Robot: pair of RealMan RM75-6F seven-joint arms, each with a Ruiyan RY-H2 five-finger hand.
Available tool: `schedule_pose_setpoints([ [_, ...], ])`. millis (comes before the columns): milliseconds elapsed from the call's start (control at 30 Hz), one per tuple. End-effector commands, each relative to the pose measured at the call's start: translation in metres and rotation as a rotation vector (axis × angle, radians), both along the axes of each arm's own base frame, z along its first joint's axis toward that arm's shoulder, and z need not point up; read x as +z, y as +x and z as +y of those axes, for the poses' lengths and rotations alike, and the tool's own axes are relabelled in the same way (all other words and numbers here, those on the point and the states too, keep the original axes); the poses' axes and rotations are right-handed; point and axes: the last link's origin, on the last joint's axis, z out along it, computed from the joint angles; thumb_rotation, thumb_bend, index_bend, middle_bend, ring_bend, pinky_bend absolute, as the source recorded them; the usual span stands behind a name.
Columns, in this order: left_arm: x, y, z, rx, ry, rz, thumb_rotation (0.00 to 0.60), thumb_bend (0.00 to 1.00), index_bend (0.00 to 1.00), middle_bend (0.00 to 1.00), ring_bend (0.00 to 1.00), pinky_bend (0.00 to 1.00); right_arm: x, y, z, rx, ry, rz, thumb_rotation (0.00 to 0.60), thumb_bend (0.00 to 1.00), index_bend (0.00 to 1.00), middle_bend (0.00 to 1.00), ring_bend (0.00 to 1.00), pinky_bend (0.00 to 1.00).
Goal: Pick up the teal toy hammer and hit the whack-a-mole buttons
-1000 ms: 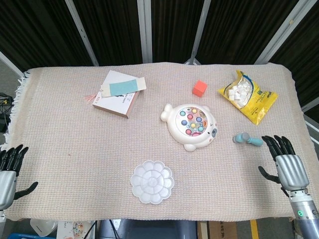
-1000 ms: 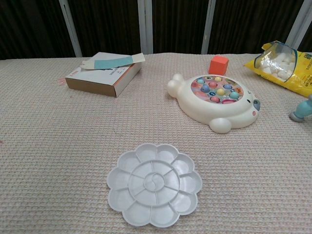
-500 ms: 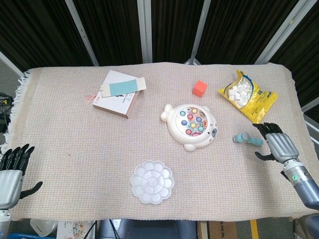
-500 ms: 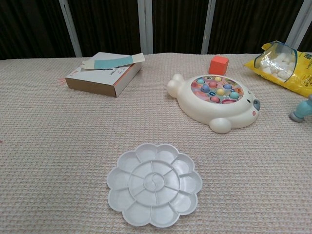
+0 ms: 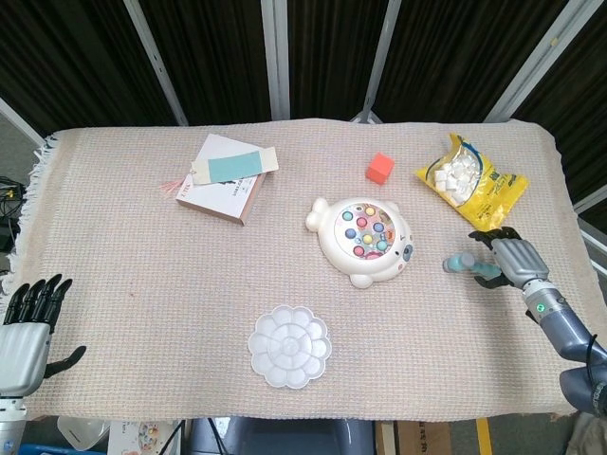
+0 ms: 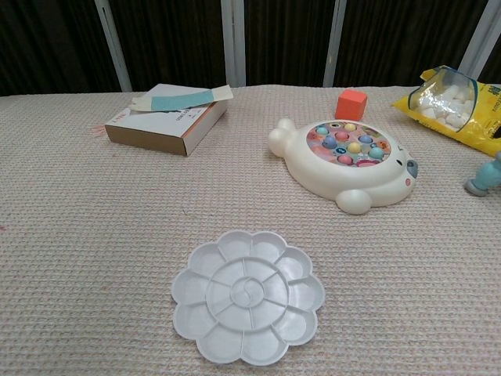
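— Status on the hands?
— Right hand (image 5: 505,259) is at the hammer (image 5: 464,263), fingers still open around the handle end. Can't tell if I touch it yet, but I don't grip it. Left hand (image 5: 26,322) sits at the near left table edge, fingers spread, holding nothing.
— Hammer location?
— Lying on the cloth (image 5: 142,256), right of the mole game (image 5: 362,239), just below the yellow bag (image 5: 471,182). Chest view shows only its head (image 6: 487,175) at the right edge.
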Motion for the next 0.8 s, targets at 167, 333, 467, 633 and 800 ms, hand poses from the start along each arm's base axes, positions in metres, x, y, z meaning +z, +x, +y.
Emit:
schedule_pose_setpoints([
  [167, -0.001, 0.002, 0.002, -0.001, -0.006, 0.003, 0.600, 0.15, 0.00, 0.00, 0.00, 0.00, -0.012, -0.010, -0.005, -0.028, 0.019, 0.002, 0.600, 0.34, 0.26, 0.28, 0.18, 0.04],
  [333, -0.003, 0.003, 0.003, 0.001, -0.011, 0.005, 0.600, 0.15, 0.00, 0.00, 0.00, 0.00, -0.018, -0.015, -0.008, -0.045, 0.020, -0.005, 0.600, 0.35, 0.29, 0.31, 0.20, 0.05],
  [467, -0.003, 0.003, 0.003, 0.003, -0.011, 0.006, 0.600, 0.15, 0.00, 0.00, 0.00, 0.00, -0.022, -0.019, -0.010, -0.057, 0.022, -0.009, 0.600, 0.35, 0.30, 0.32, 0.21, 0.06],
  [633, -0.004, 0.003, 0.004, 0.004, -0.014, 0.007, 0.600, 0.15, 0.00, 0.00, 0.00, 0.00, -0.026, -0.021, -0.014, -0.063, 0.021, -0.016, 0.600, 0.38, 0.32, 0.33, 0.23, 0.06],
  [800, -0.004, 0.003, 0.005, 0.005, -0.015, 0.008, 0.600, 0.15, 0.00, 0.00, 0.00, 0.00, -0.028, -0.022, -0.017, -0.064, 0.018, -0.020, 0.600, 0.41, 0.34, 0.34, 0.24, 0.07],
])
